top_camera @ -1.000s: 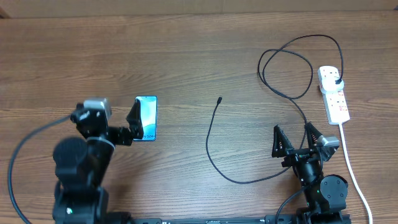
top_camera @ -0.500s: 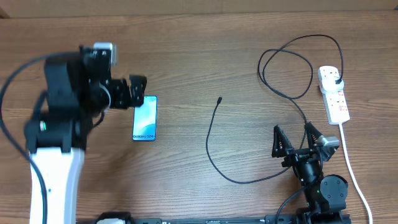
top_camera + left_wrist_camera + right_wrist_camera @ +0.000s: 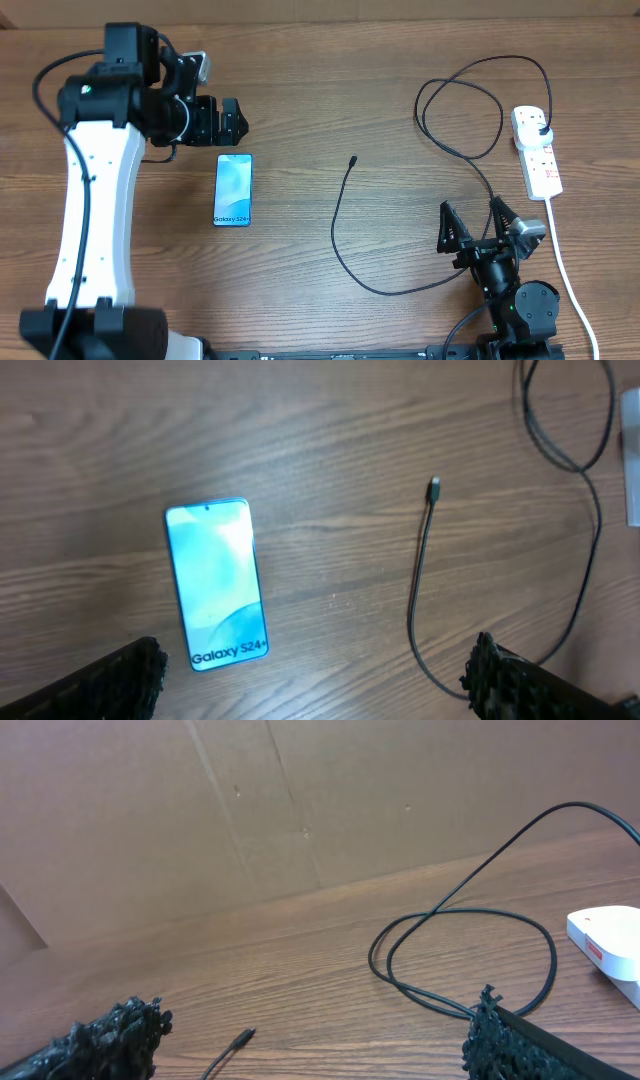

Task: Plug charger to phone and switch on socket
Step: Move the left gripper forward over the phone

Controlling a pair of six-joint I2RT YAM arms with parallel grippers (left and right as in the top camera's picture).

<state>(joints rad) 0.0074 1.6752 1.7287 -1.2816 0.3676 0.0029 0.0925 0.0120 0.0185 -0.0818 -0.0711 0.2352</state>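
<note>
Scanning the overhead view from 9 o'clock to 3 o'clock, with 12 o'clock at the far edge of the table.

1. Left gripper: held above the table on the left side, toward 12 o'clock, with its fingers pointing mostly down at the table. Jaws released and spread wide. In the left wrist view the two fingers sit at the bottom corners with nothing between them.

2. Phone: lies flat with its screen up, just at 6 o'clock of the left gripper and not touched by it. Its long axis runs 12 to 6. The screen is lit light blue, with "Galaxy S24+" printed at the 6 o'clock end.

3. Charger: the connector tip rests on the wood at 3 o'clock of the phone, apart from it and not inserted. The black cable drops toward 6 o'clock, curves along the near side, rises past the right gripper, loops at 12 o'clock and ends at a black plug seated in the socket.

4. Right gripper: stands low at 5 o'clock, with its fingers pointing to 12 o'clock. Jaws released, holding nothing. The cable passes close by.

5. Socket: white strip at 3 o'clock, near the table edge. Switch positions cannot be determined. Its white cord runs toward 6 o'clock.
</note>
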